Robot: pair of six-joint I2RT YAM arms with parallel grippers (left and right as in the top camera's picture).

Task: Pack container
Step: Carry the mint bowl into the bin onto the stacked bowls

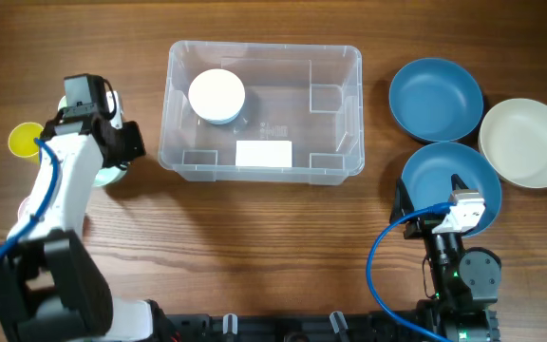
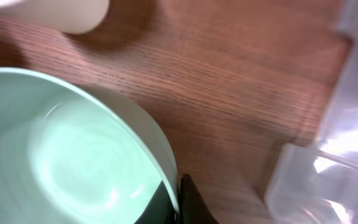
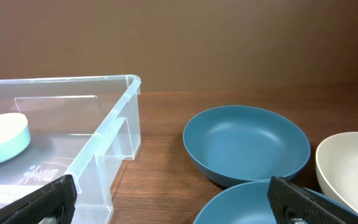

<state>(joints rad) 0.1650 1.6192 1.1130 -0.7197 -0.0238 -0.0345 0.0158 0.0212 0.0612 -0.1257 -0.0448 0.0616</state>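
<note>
Left of the container [image 1: 264, 46]: left gripper [image 2: 178, 200] clamped on pale green bowl [image 2: 73, 155] rim. Far right: right gripper [image 3: 173, 200], jaws wide apart, above blue bowl [image 1: 440, 169].

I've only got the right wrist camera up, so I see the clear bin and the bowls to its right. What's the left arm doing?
Observer: The left gripper is shut on the rim of a mint green bowl, on the left side of the container.
Operator: Anything else over there?
Observer: Yes, a small yellow cup sits farther left, beyond the mint bowl.
Operator: Besides the round white piece, what's in the bin?
Observer: From overhead, only a white label on its base; the round white piece sits in the far left corner.
</note>
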